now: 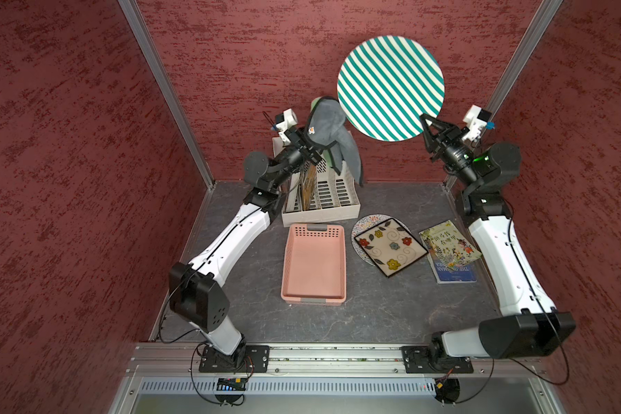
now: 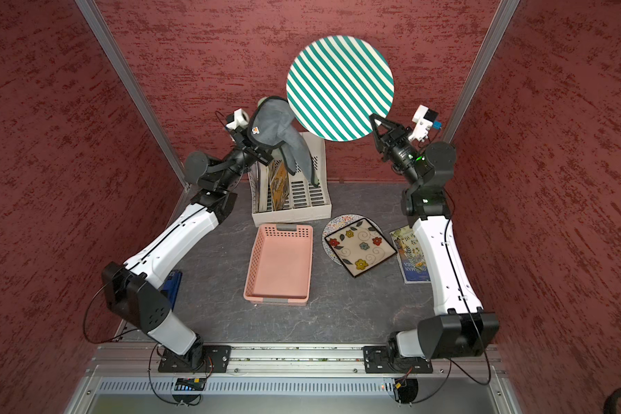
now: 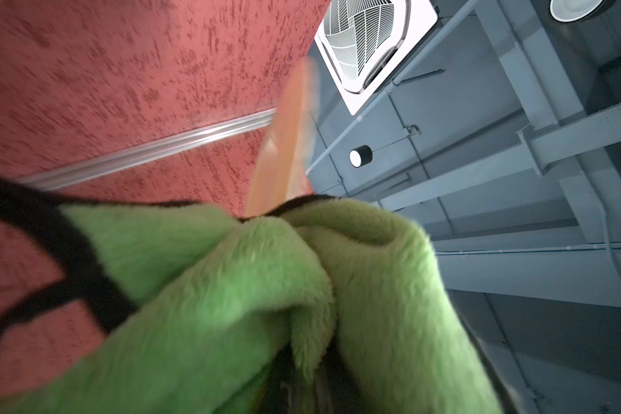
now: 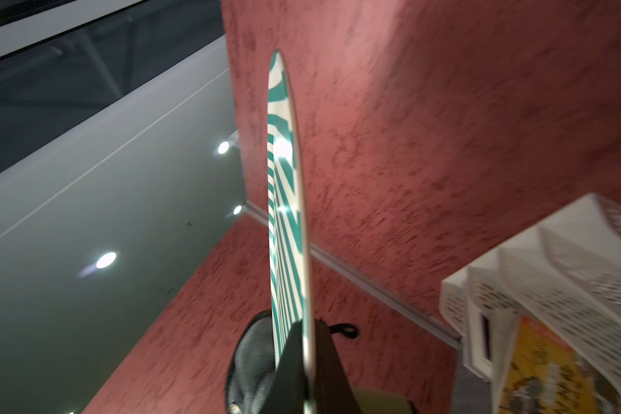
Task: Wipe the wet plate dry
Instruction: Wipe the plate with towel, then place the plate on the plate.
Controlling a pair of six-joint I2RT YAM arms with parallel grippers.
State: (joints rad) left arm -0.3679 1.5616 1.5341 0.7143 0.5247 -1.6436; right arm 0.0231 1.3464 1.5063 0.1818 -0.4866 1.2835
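A pink basket [image 1: 312, 265] sits on the table low between the 2 grippers. Beyond it, under the left gripper [image 1: 307, 143], a white rack [image 1: 323, 215] holds upright books [image 1: 308, 190]. The left gripper is clamped on a grey-and-green cloth [image 1: 332, 122], raised at the edge of the striped plate [image 1: 390, 87]. The right gripper [image 1: 425, 120] pinches the plate's rim and holds it high.
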